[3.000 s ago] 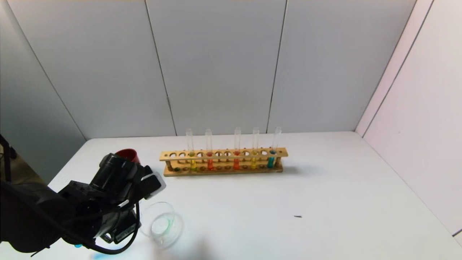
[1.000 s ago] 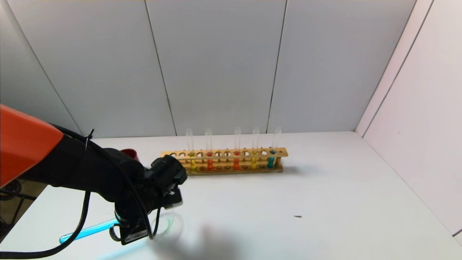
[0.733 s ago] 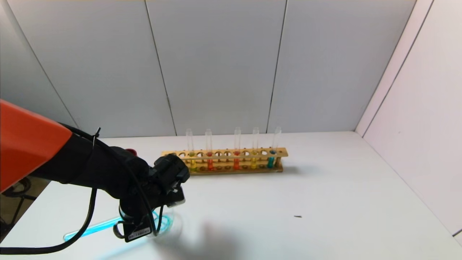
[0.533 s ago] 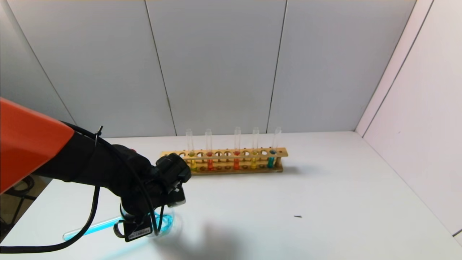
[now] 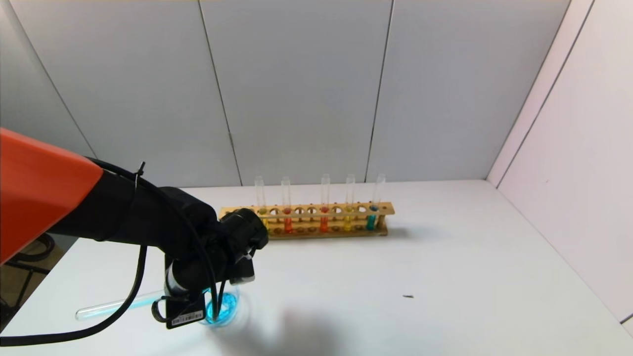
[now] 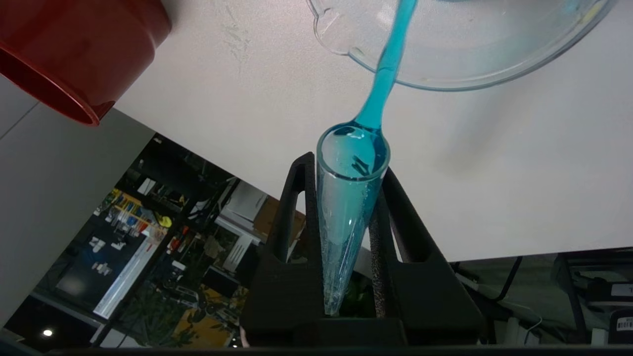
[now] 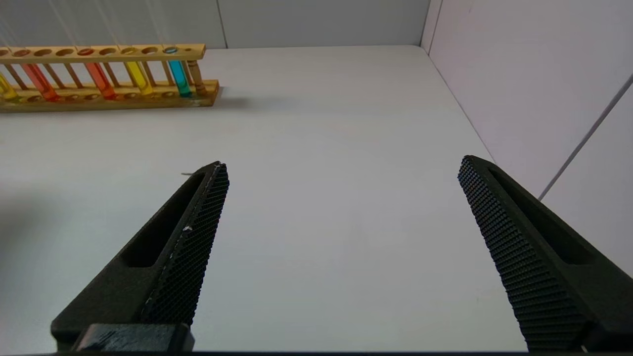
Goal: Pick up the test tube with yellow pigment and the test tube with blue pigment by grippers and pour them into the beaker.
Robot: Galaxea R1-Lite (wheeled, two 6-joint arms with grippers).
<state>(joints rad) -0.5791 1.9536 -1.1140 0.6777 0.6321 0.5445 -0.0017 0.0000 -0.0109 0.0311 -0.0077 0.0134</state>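
Emptying test tube with blue pigment (image 5: pixel 116 306) (bluer beaker (image 5: pixel 236 307))

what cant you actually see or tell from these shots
- Head view: the left gripper covers part of the beaker, so its fill level is hidden.
- Left wrist view: the beaker is cut off by the frame edge; the blue stream's landing point is out of frame.
- Head view: the right gripper is out of frame.

Beaker (image 5: pixel 228 306): left part hidden behind left gripper (image 6: pixel 346 173); far rim cut off in wrist view.
Red cup (image 6: pixel 74 49): hidden in head view, cropped in wrist view.
Blue test tube (image 5: pixel 113 306): mouth end hidden by gripper.
Rack (image 7: pixel 113 74): left end cut off in right wrist view.
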